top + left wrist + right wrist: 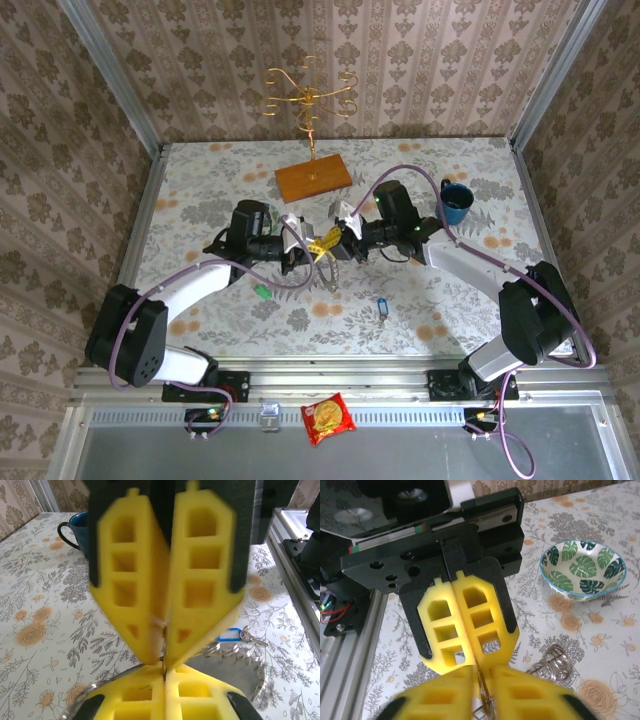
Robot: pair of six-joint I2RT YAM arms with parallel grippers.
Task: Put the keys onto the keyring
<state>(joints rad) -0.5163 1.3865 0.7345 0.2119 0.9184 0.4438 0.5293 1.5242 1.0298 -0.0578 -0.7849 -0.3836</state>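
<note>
Left pincer (165, 680) first: its yellow fingers are pressed flat together, no gap, with a thin metal edge of the keyring (235, 666) caught in the seam at the tips. From that pinch the toothed grey rim sweeps out to both sides beneath the fingers, lying broadly flat. Nose to nose with it comes the right pincer (484, 680) – its fingers sit a sliver apart with the ring's brassy edge in the slot, and whether they squeeze it or merely straddle it I cannot tell. Both meet mid-table.

Now the keys. The green key (262, 292) lies on the floral cloth, left of the pincers and nearer the bases, its shaft too small to read. The blue key (381, 309) lies right of centre, lengthwise far-to-near, its metal shaft toward the near edge.
</note>
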